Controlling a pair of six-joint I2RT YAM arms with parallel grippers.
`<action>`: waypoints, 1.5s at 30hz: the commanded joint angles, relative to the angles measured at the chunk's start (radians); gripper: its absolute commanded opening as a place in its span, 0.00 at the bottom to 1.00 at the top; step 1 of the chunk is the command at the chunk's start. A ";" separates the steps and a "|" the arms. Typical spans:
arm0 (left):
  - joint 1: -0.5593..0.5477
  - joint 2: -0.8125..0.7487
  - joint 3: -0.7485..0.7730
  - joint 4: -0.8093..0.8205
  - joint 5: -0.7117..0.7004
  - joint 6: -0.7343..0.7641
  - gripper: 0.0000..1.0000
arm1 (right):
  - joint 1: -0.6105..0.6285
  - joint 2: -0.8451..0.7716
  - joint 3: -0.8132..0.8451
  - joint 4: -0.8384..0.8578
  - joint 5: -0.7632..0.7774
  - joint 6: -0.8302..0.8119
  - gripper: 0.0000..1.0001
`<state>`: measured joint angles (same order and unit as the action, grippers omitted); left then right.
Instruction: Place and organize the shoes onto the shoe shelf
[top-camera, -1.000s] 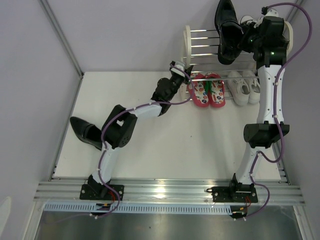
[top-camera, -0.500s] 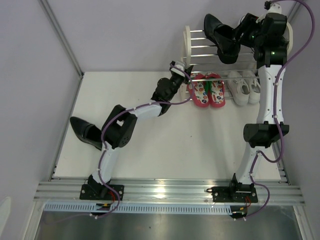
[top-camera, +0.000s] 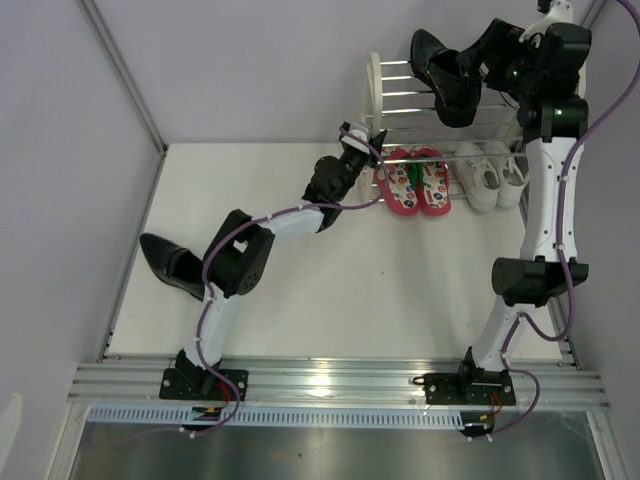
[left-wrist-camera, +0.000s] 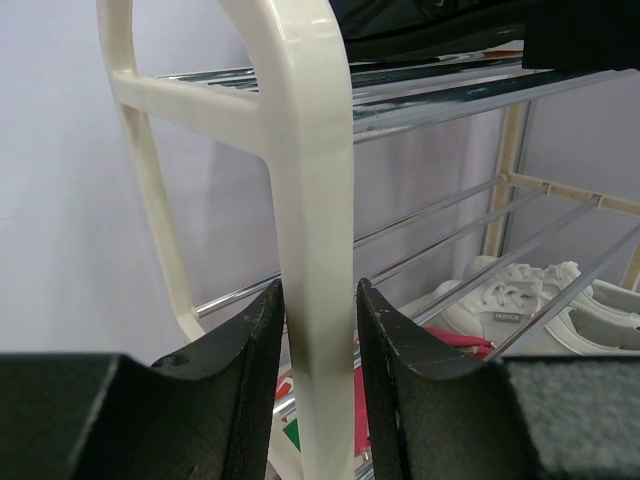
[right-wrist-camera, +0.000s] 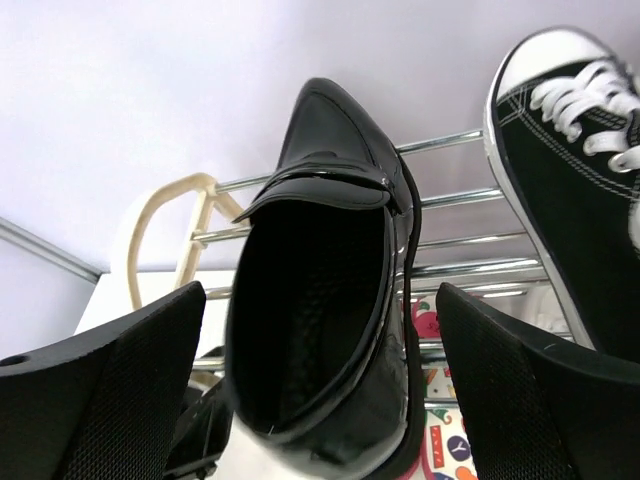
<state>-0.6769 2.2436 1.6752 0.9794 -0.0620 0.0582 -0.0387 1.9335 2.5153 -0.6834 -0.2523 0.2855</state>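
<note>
Release step on the top tier of the shelf (top-camera: 376, 80): the dress shoe (right-wrist-camera: 320, 270) lies on the top bars, toe toward the shelf's back and heel at its front edge, just left of a black canvas sneaker (right-wrist-camera: 570, 170) on the same tier. To finish cleanly, the right gripper (right-wrist-camera: 320, 400) should back straight off along the shoe's length, away from the shelf front, without brushing the heel or the canvas sneaker. The shoe sits a bit skewed across the bars, so a nudge could tip it through (can't tell if the sole is fully seated). The left gripper (left-wrist-camera: 318, 390) should hold on until the right one is clear of the shelf. Right jaws are spread wide on either side of the heel, with a gap showing on both sides, so nothing is gripped. Left jaws are clenched on the shelf's left side frame (left-wrist-camera: 300, 150), both pads touching it, steadying the shelf. On the shelf's lower tier are flip-flops (top-camera: 412, 180) and, to their right, white sneakers (top-camera: 488, 172). The second dress shoe (top-camera: 172, 265) is on the table (top-camera: 330, 300), well apart from the shelf at front-left, so it likely goes next, beside its mate.
</note>
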 joint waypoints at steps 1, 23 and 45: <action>-0.012 -0.085 -0.015 0.065 0.010 -0.021 0.39 | -0.003 -0.105 -0.015 0.013 -0.027 -0.058 0.99; -0.058 -0.246 -0.178 0.071 0.085 -0.009 0.47 | 0.080 -0.277 -0.386 -0.002 0.242 -0.226 0.99; -0.076 -0.557 -0.590 0.153 -0.028 0.043 0.58 | 0.086 -0.154 -0.398 0.140 0.242 -0.135 0.74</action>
<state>-0.7525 1.7908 1.1473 1.0481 -0.0345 0.0799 0.0486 1.7817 2.1181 -0.6250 -0.0418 0.1158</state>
